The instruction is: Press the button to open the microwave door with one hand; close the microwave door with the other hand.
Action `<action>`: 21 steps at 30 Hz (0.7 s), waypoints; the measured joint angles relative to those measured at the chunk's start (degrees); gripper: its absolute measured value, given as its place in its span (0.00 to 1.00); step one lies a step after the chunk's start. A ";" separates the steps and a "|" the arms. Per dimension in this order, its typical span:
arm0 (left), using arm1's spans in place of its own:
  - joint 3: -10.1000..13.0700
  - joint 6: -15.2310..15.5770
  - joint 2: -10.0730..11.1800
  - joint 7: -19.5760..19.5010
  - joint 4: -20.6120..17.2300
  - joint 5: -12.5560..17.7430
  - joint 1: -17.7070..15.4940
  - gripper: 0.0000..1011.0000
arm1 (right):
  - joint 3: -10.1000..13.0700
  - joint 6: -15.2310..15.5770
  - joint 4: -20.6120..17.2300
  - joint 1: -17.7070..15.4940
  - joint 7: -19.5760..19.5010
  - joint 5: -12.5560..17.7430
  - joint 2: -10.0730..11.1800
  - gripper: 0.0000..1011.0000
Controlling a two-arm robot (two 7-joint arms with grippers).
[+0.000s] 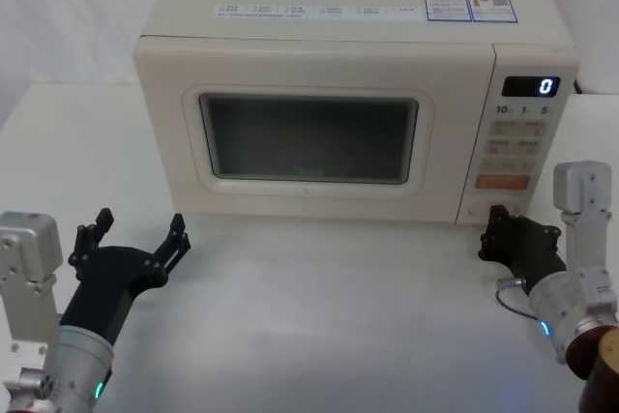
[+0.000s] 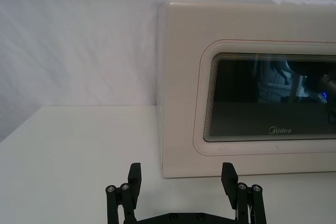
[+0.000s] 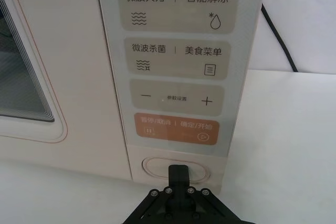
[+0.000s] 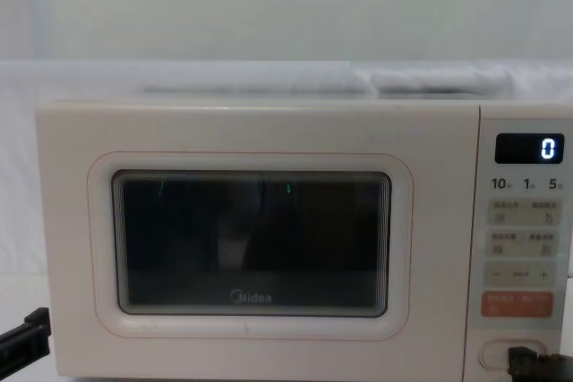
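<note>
the opening step is in hand, and the microwave door (image 1: 309, 137) is flush and shut against the cabinet, so nothing has released yet. the right gripper (image 3: 179, 174) sits directly in front of the button (image 3: 157, 167) — the blank cream oblong at the foot of the control panel (image 3: 176, 66), just under the orange start key (image 3: 176, 128). its black fingers are drawn together into a single blunt tip, holding nothing, and that tip overlaps the middle of the button; whether it is already bearing on the surface or a hair short i cannot tell. my read is that the next move calls for a short straight push into the button, kept centred so the tip does not slide up onto the orange key. the left gripper (image 1: 135, 239) waits low on the table (image 1: 319, 307), ahead of the door's left edge and clear of it, jaws spread wide and empty — well placed, i judge, to meet the door once it swings out and push it closed.
</note>
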 joint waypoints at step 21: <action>0.00 0.00 0.00 0.00 0.00 0.00 0.00 0.99 | 0.27 -1.71 3.06 2.18 -0.49 -0.72 -1.28 0.00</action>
